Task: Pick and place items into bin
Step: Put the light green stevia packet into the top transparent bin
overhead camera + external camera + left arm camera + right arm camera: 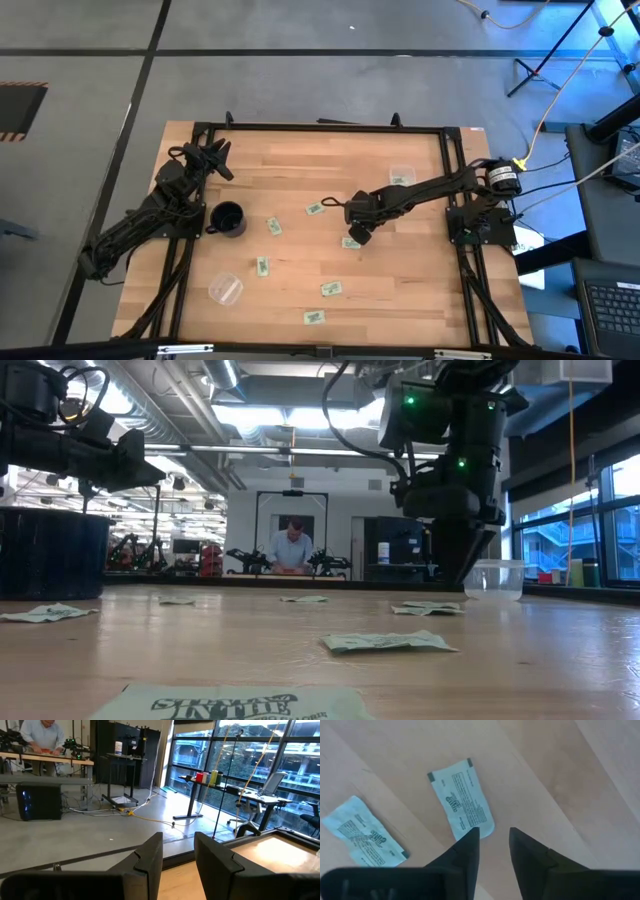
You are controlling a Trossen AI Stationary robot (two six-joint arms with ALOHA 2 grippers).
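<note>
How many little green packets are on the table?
6 packets: one beside the right gripper, one mid-table, two near the black cup, two lowest in the high view. The right arm may hide more.

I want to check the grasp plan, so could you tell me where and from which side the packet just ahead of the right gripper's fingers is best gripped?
The packet lies flat on the table, so come from straight above. Pinch across its narrow width near the end by the right gripper, whose fingers stand slightly apart. That is probably easier than spanning its length.
</note>
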